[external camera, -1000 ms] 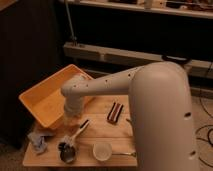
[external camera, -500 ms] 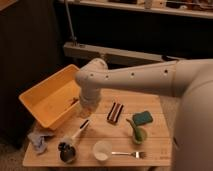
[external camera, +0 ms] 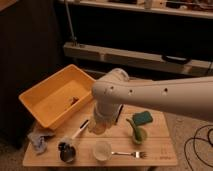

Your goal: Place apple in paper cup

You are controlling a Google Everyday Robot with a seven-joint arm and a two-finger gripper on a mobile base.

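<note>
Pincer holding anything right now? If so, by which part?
Cannot be told. The pincer sits high over the table, just behind the paper cup. Whether it grips anything does not show in this view.

No word, label, brand or number can be read, neither on the paper cup (external camera: 102, 150) just below the gripper (external camera: 97, 128) in the view, nor on the yellow bin (external camera: 31, 102) up-left of it. The gripper hangs high over the wooden table (external camera: 160, 146).

The paper cup (external camera: 102, 149) sits front-centre on the table (external camera: 161, 146), fork (external camera: 128, 154) right (jaws just behind the paper cup).
</note>
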